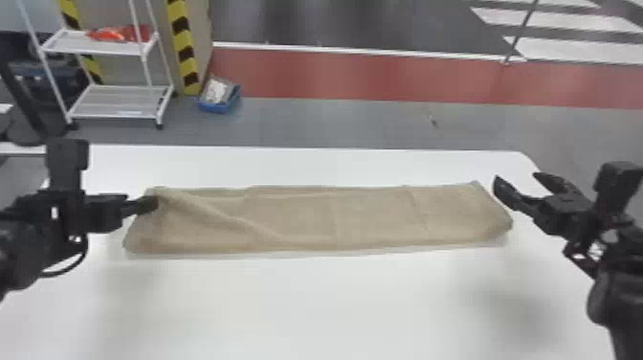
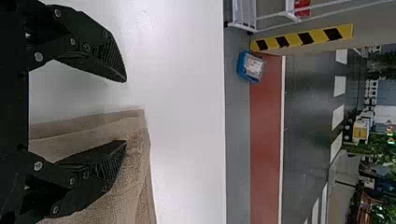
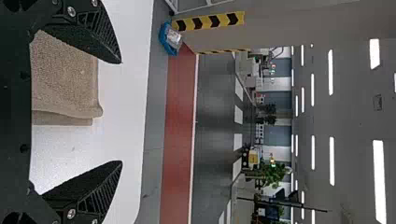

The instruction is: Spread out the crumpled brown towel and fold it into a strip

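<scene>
The brown towel (image 1: 306, 218) lies across the white table as a long flat strip, with a diagonal crease and uneven layers toward its left end. At that left end stands my left gripper (image 1: 148, 203), one finger over the cloth. In the left wrist view my left gripper (image 2: 123, 112) is open, the towel's corner (image 2: 135, 163) under one finger and partly between the two. Beside the strip's right end, my right gripper (image 1: 524, 184) is open. In the right wrist view the towel's end (image 3: 65, 79) lies near one finger of my right gripper (image 3: 122, 112), which holds nothing.
The white table (image 1: 335, 301) extends in front of and behind the towel. Beyond its far edge, on the floor, are a white shelf cart (image 1: 112, 100) at the left, a blue bin (image 1: 217, 98) and a striped yellow-black post (image 1: 182, 48).
</scene>
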